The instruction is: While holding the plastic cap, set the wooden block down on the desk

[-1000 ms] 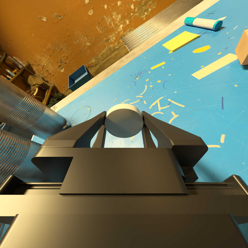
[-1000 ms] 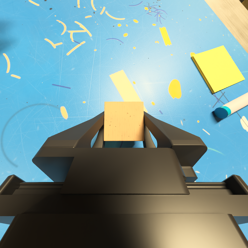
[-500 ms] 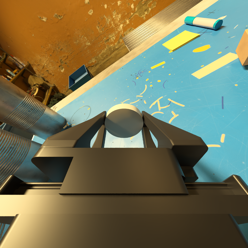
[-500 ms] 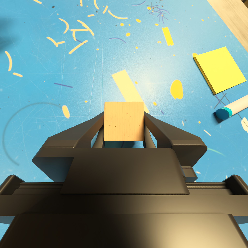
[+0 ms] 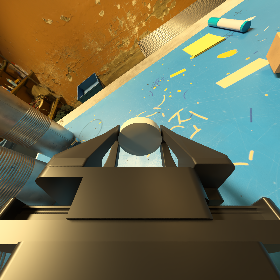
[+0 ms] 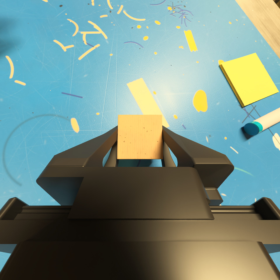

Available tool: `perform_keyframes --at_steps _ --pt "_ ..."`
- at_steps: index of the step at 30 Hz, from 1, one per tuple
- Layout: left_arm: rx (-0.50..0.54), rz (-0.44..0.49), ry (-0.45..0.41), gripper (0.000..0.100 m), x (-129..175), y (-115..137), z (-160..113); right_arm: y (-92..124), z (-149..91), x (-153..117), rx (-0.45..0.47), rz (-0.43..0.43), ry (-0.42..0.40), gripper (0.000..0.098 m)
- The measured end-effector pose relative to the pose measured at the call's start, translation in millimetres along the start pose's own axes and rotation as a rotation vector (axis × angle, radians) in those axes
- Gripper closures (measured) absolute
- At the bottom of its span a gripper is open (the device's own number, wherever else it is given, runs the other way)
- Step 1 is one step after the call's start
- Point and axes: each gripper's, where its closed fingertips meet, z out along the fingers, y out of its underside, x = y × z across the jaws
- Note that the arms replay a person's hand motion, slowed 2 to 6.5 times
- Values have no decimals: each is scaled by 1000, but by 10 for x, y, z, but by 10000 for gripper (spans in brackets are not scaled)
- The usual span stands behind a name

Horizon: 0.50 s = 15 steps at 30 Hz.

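Note:
My left gripper [image 5: 139, 133] is shut on a round white plastic cap [image 5: 139, 138] and holds it above the blue desk [image 5: 219, 121]. My right gripper [image 6: 139, 136] is shut on a light wooden block [image 6: 139, 137], square-faced, held close above the blue desk [image 6: 60, 136]. A dark shadow lies on the desk just beneath the block. The block also shows at the right edge of the left wrist view [image 5: 274, 53].
A yellow sticky-note pad [image 6: 250, 78] lies at the right, also in the left wrist view [image 5: 203, 44]. A white glue stick with teal ends [image 6: 262, 122] lies near it [image 5: 229, 24]. A pale wooden rim [image 5: 121, 84] edges the desk. A blue bin [image 5: 89, 87] and metal ducts [image 5: 30, 125] lie beyond.
My right gripper has shifted slightly with the block at about the same height; the desk marks have shifted in its view. The left gripper and cap have barely moved.

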Motion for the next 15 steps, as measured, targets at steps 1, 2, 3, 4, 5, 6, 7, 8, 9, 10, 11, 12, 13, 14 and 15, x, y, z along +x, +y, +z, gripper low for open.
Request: perform_keyframes --at_steps 1,2,3,4,5,6,7,8,9,10,11,12,13,14,15 --pt "0 0 0 574 1 0 0 0 -2 -2 0 -1 -1 559" --pt "-1 0 0 574 1 1 1 1 -4 -5 0 -2 -1 559" --pt "-1 1 1 574 2 1 1 1 -6 -9 0 -4 -2 559" --pt "-1 1 1 574 3 2 1 3 -9 -13 0 -5 -2 559" --pt "-2 2 1 574 4 3 2 6 -12 -18 0 -6 -3 559" --pt "-2 2 1 574 5 3 2 9 -16 -23 0 -8 -4 559" --pt "-2 3 2 574 7 4 3 14 -20 -29 -1 -9 -4 559" --pt "-3 4 2 574 8 4 4 18 -23 -35 -1 -11 -5 559" --pt "-3 4 2 574 10 5 5 23 -27 -40 -2 -12 -5 559" --pt "-3 5 3 574 11 6 6 28 -31 -46 -3 -14 -5 559" --pt "-4 5 3 574 13 7 6 33 -35 -51 -3 -16 -6 559" --pt "-4 6 3 574 14 8 7 37 -38 -56 -4 -17 -6 559" --pt "-5 6 4 574 16 10 8 41 -41 -61 -4 -19 -7 559" --pt "-6 6 4 574 17 11 9 45 -45 -65 -5 -21 -7 559" --pt "-6 7 5 574 18 12 9 49 -48 -69 -5 -23 -7 559"
